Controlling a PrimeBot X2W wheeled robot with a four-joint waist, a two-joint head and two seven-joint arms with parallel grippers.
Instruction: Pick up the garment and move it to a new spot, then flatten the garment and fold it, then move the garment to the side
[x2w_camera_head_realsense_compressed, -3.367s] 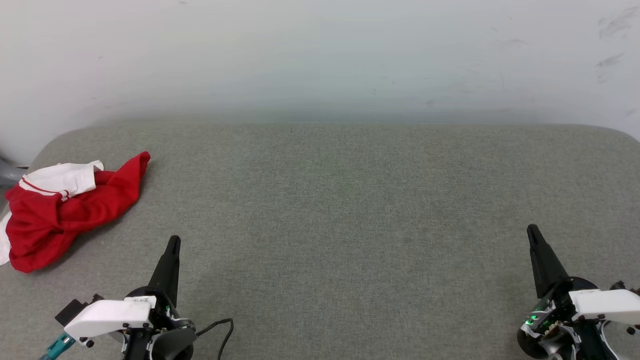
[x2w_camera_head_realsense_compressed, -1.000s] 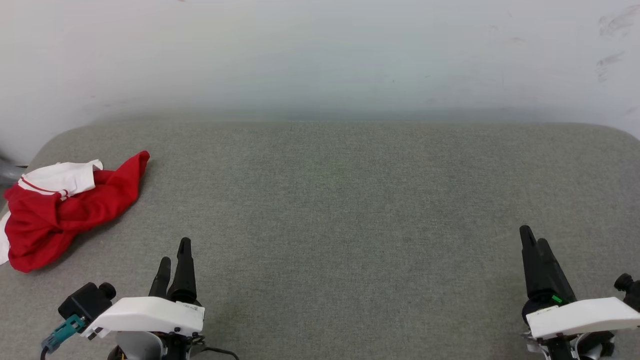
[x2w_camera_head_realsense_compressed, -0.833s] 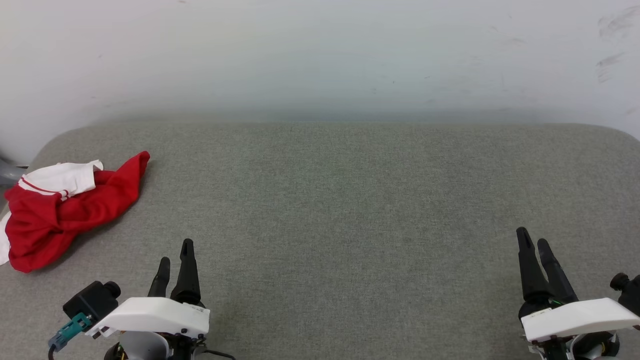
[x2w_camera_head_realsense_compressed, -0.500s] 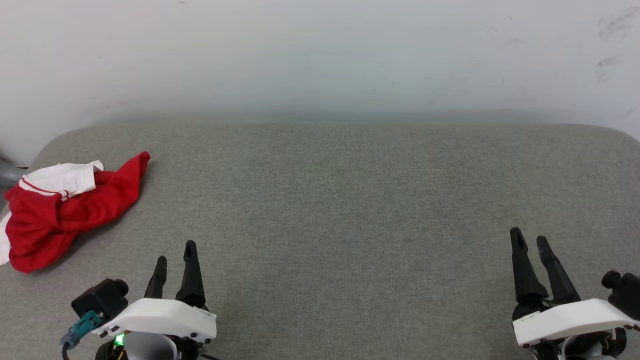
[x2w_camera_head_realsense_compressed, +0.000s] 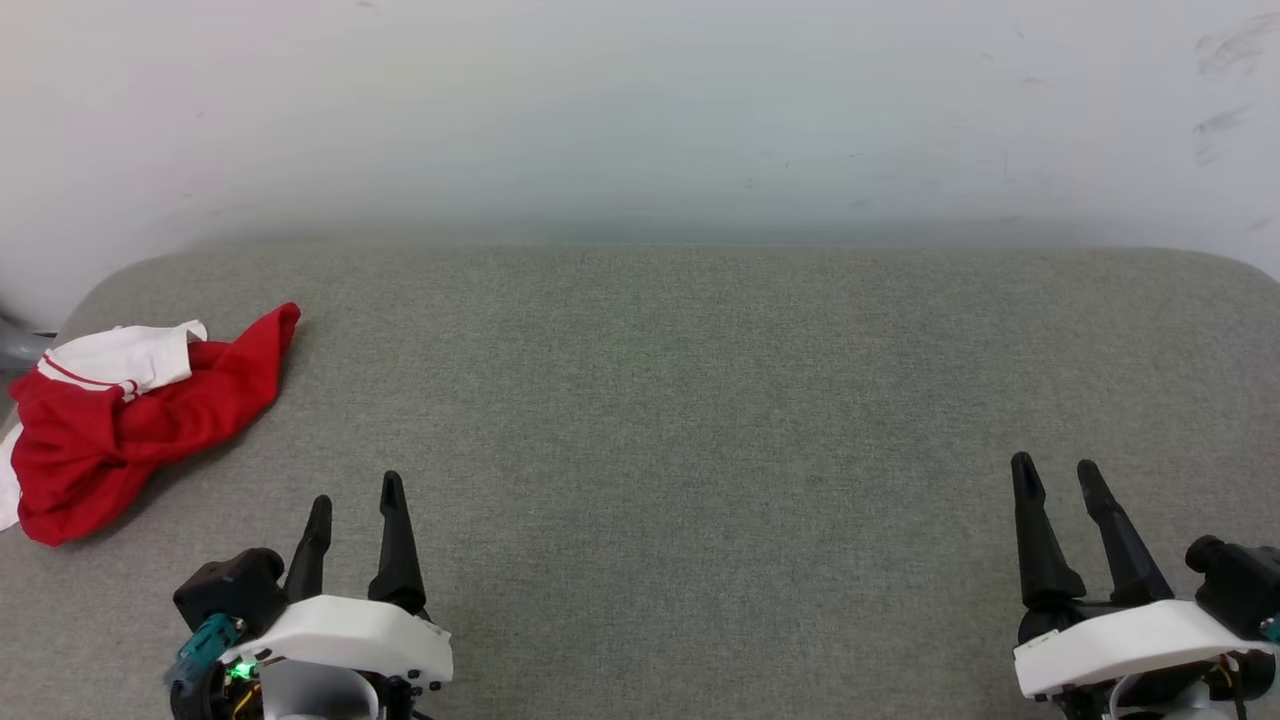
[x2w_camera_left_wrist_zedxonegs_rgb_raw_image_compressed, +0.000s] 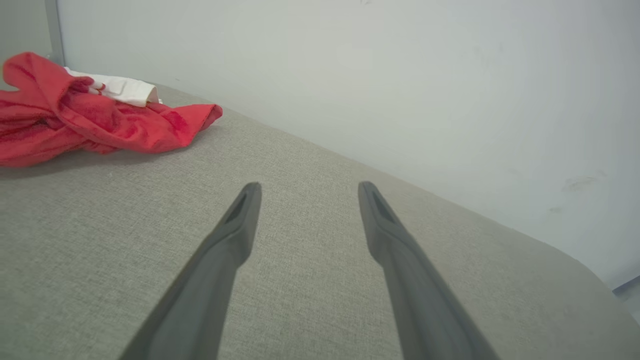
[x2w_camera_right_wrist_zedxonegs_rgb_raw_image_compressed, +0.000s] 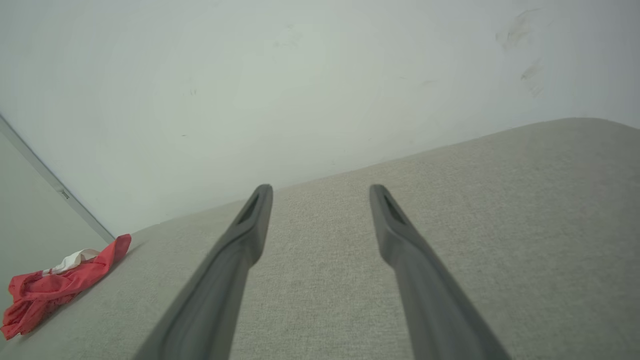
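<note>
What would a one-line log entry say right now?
stage: pre-pickup | crumpled red-and-white jersey T-shirt: far left of grey padded table, untouched | left gripper: open, empty | right gripper: open, empty

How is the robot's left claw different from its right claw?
The left gripper sits nearer the crumpled red garment; the right gripper is far across the grey fabric surface from it. In the head view the left gripper's fingertips look uneven, the right gripper's nearly level. Both are open and empty.

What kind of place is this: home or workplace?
Probably a robot test room, not a home: a grey fabric-covered table against a bare, scuffed white wall, with one crumpled red garment near its left edge.
</note>
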